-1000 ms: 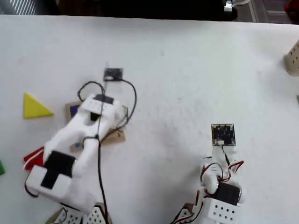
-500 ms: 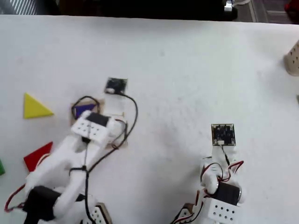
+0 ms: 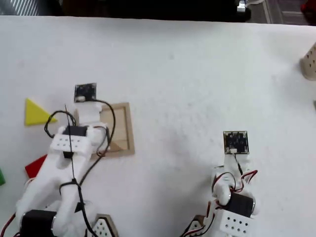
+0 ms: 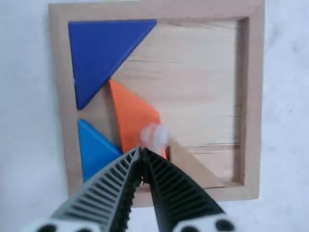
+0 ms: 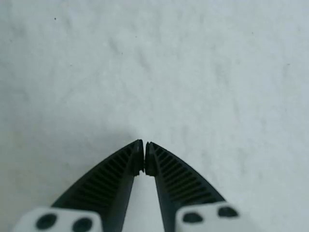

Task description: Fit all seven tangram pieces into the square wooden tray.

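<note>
The square wooden tray holds a dark blue triangle, an orange piece and a light blue triangle along one side; a tan triangle lies beside the orange piece, and the rest of the tray's floor is bare wood. My left gripper is shut and holds nothing, its tips over the orange piece's near corner. In the high view the left arm covers the left part of the tray. A yellow triangle and a red piece lie on the table left of it. My right gripper is shut over bare table.
A green piece shows at the left edge. The right arm stays folded near the front edge, well right of the tray. A pale perforated object stands at the far right. The table is white.
The left arm's wrist has drawn back toward the front and then swung left, uncovering the tray's right side. The right arm has not moved.
</note>
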`<state>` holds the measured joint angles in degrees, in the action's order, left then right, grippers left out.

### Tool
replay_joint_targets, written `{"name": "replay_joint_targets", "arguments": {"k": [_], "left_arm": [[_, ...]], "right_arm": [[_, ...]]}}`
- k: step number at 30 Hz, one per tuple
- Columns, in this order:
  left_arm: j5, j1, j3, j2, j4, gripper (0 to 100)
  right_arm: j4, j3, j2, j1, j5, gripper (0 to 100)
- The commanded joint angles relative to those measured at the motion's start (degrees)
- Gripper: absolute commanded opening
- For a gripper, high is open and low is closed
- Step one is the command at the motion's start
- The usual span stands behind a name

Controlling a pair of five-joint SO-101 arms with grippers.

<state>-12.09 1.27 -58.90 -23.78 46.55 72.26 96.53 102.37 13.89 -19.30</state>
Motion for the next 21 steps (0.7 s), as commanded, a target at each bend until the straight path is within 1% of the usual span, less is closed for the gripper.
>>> {"name": "replay_joint_targets", "arguments": {"k": [1,4,6,8,11,17,19,21], "left_arm": [[3.16,1.01,0.26,-1.89,1.14,2],[4.04,1.01,0.44,0.92,0.18,2],[4.04,1.01,0.97,4.70,-2.11,2],[3.96,1.01,3.16,8.66,-3.60,2],[3.87,1.19,7.65,13.23,-3.69,2],[-2.99,1.10,14.95,17.54,-4.13,2],[-4.31,0.92,16.35,18.33,-6.51,2],[-6.07,0.13,16.70,19.38,-10.64,2]], "right_arm": [[0.31,0.35,0.66,0.22,-0.53,1.7],[0.31,0.35,0.66,0.22,-0.53,1.7],[0.31,0.35,0.66,0.31,-0.53,1.7],[0.31,0.35,0.66,0.31,-0.53,1.7],[0.31,0.35,0.66,0.31,-0.53,1.7],[0.31,0.35,0.66,0.31,-0.53,1.7],[0.31,0.35,0.66,0.31,-0.53,1.7],[0.31,0.35,0.66,0.31,-0.53,1.7]]}}
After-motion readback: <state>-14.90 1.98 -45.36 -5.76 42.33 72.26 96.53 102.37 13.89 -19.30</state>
